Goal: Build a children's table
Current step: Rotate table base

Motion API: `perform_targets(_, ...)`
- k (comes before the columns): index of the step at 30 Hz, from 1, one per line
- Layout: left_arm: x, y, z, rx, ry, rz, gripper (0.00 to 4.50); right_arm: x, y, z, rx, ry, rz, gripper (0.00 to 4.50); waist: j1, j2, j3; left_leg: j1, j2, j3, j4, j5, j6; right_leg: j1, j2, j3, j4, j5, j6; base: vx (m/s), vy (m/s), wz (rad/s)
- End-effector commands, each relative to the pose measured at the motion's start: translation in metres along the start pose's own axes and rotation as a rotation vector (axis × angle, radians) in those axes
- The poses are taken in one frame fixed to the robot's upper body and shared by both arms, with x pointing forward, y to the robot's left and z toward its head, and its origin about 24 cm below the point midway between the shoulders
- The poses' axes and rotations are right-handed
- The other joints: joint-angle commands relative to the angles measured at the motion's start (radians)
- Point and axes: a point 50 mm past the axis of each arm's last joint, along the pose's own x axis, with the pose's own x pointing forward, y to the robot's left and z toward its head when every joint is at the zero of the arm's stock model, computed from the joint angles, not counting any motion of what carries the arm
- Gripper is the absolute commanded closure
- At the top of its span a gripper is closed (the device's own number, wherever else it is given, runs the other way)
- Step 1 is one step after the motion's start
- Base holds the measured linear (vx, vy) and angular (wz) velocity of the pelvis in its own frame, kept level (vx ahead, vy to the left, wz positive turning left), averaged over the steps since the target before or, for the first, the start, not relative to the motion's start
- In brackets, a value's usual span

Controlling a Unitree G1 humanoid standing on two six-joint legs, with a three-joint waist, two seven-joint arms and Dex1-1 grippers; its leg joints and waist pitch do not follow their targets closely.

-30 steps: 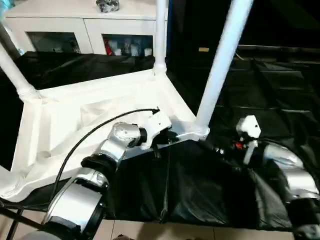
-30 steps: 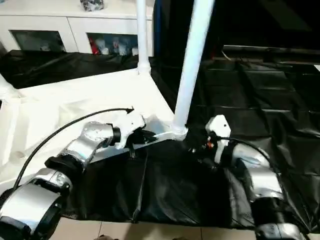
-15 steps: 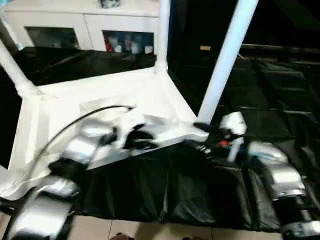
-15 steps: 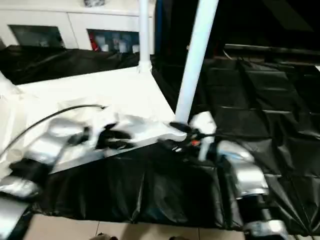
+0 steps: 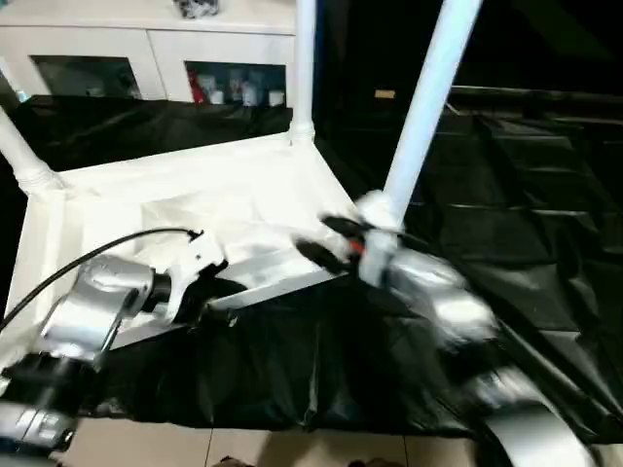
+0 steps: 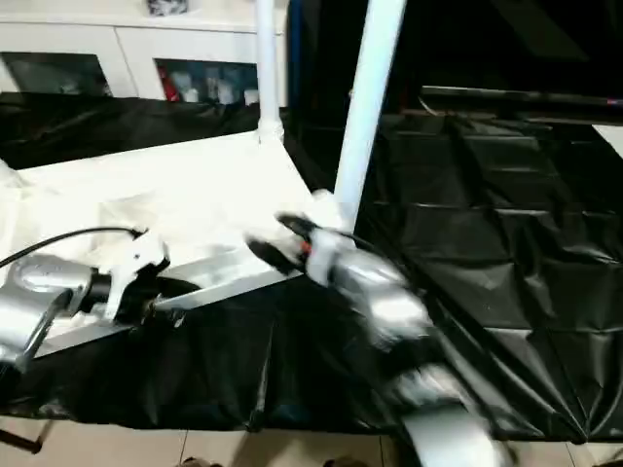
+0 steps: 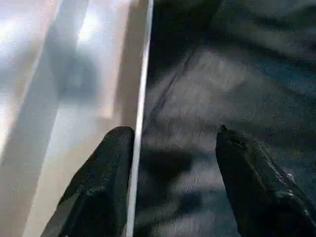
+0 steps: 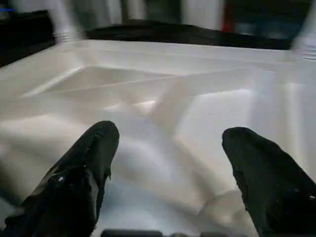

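White plastic tabletop (image 5: 185, 209) lies upside down, legs fitted; both claws (image 7: 170, 163) (image 8: 165, 163) spread, empty; next, grip its rim.

White tabletop (image 6: 175, 185) upside down, left and centre of frame, on black sheet (image 6: 506, 243). Two legs (image 6: 365, 97) upright near centre. Right pincer (image 6: 275, 238), fingers apart, blurred, over tabletop's near corner. Left pincer (image 6: 161, 302) lower left at tabletop edge. White cabinet (image 6: 127, 49) upper left.
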Motion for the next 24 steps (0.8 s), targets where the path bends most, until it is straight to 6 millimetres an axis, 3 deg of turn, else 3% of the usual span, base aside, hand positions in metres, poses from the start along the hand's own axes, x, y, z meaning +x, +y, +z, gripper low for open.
perform_targets(1,-0.001,-0.003,-0.001,0.007,0.027,0.017,1.19,0.005,-0.008,0.002,0.009,-0.007,-0.137,0.70,-0.005,0.007,-0.065,0.026,0.035,-0.017,-0.074,-0.181,-0.023,0.037,-0.077,0.056,-0.052,-0.179,-0.226,0.000,0.000,0.00)
perform_targets(2,-0.001,-0.004,-0.001,0.003,0.030,0.023,1.19,0.006,-0.009,0.003,0.009,-0.008,-0.167,0.70,-0.004,0.009,-0.066,0.025,0.034,-0.018,-0.074,-0.171,-0.026,0.039,-0.078,0.055,-0.048,-0.170,-0.229,0.000,0.000,0.00)
perform_targets(3,-0.002,-0.006,-0.004,0.009,0.046,0.034,1.09,0.008,-0.015,0.004,0.010,-0.009,-0.277,0.70,-0.003,0.004,-0.067,0.029,0.034,-0.014,-0.073,-0.170,-0.028,0.036,-0.076,0.055,-0.050,-0.158,-0.229,0.000,0.000,0.00)
perform_targets(4,-0.002,-0.005,-0.004,0.010,0.047,0.039,1.00,0.008,-0.017,0.004,0.012,-0.007,-0.297,0.70,-0.001,0.008,-0.066,0.028,0.031,-0.015,-0.074,-0.167,-0.034,0.038,-0.074,0.055,-0.047,-0.150,-0.227,0.000,0.000,0.00)
perform_targets(6,-0.004,-0.003,-0.006,0.020,0.054,0.088,0.87,0.007,-0.024,0.005,0.008,-0.001,-0.386,0.70,-0.003,-0.002,-0.065,0.028,0.030,-0.013,-0.073,-0.178,-0.041,0.038,-0.072,0.055,-0.046,-0.143,-0.211,0.000,0.000,0.00)
perform_targets(9,-0.006,0.002,-0.010,0.036,0.067,0.155,0.57,0.003,-0.035,0.006,0.038,0.002,-0.475,0.70,-0.003,-0.001,-0.064,0.027,0.029,-0.015,-0.073,-0.205,-0.043,0.039,-0.073,0.055,-0.048,-0.168,-0.201,0.000,0.000,0.00)
perform_targets(10,-0.008,0.005,-0.008,0.045,0.060,0.198,0.42,-0.003,-0.046,0.006,0.053,0.005,-0.540,0.70,0.000,-0.003,-0.063,0.034,0.029,-0.012,-0.071,-0.239,-0.048,0.031,-0.073,0.058,-0.052,-0.208,-0.191,0.000,0.000,0.00)
perform_targets(14,-0.011,0.009,-0.005,0.052,0.047,0.244,0.13,-0.013,-0.059,0.005,0.036,0.017,-0.623,0.70,0.011,-0.004,-0.059,0.041,0.029,-0.010,-0.070,-0.268,-0.057,0.024,-0.069,0.058,-0.057,-0.242,-0.179,0.000,0.000,0.00)
perform_targets(17,-0.011,0.010,-0.001,0.071,0.028,0.260,0.01,-0.025,-0.074,0.003,0.049,0.018,-0.704,0.70,0.022,0.002,-0.059,0.048,0.030,-0.010,-0.068,-0.303,-0.070,0.016,-0.069,0.058,-0.060,-0.275,-0.167,0.000,0.000,0.00)
perform_targets(24,0.002,0.016,0.013,0.110,-0.038,0.347,0.01,-0.057,-0.108,0.006,0.002,0.021,-0.846,0.70,0.031,-0.006,-0.068,0.023,0.023,-0.011,-0.061,-0.231,-0.055,0.036,-0.066,0.059,-0.043,-0.177,-0.167,0.000,0.000,0.00)
